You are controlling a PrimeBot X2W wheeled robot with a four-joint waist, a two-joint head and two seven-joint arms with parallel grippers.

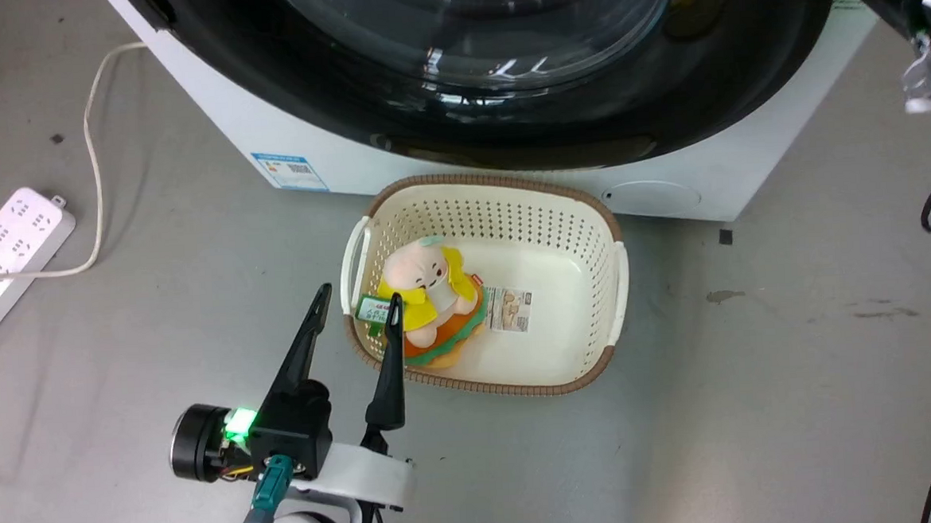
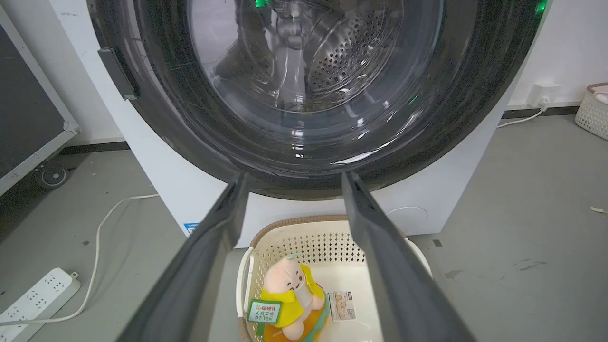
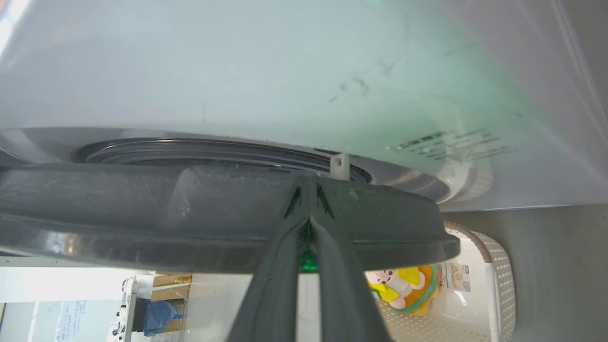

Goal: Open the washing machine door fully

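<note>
- The washing machine door (image 1: 743, 79) fills the top of the head view. Its glossy black rim surrounds bulging clear glass on the front of the white washing machine (image 1: 211, 123).
- The right wrist view catches the door (image 3: 142, 209) edge-on. A narrow gap shows between its dark rim and the machine's white front (image 3: 237, 71), so the door stands slightly ajar; the two front-on views cannot reveal this.
- The right gripper (image 3: 308, 209) has its fingers pressed together with nothing pinched between them. The tips lie against the rim's edge, just beside a small white latch tab (image 3: 338, 166). In the head view its dark body sits at the upper right, next to the door's rim.
- The left wrist view faces the door straight on, and there the perforated steel drum (image 2: 351, 52) shows through the glass.
- The left gripper (image 1: 359, 295) is spread wide and empty. It is high over the floor at the near left corner of the basket, well apart from the door.
- A cream perforated basket (image 1: 501, 181) sits on the floor just in front of the machine, below the door. A plush toy (image 1: 431, 295) with a green tag lies in its left part.
- A blue label sticker (image 1: 289, 171) is low on the machine's front.
- A white power strip (image 1: 7, 254) lies on the floor to the left.
- The left wrist view adds a wall socket (image 2: 544, 92) at the far right.
</note>
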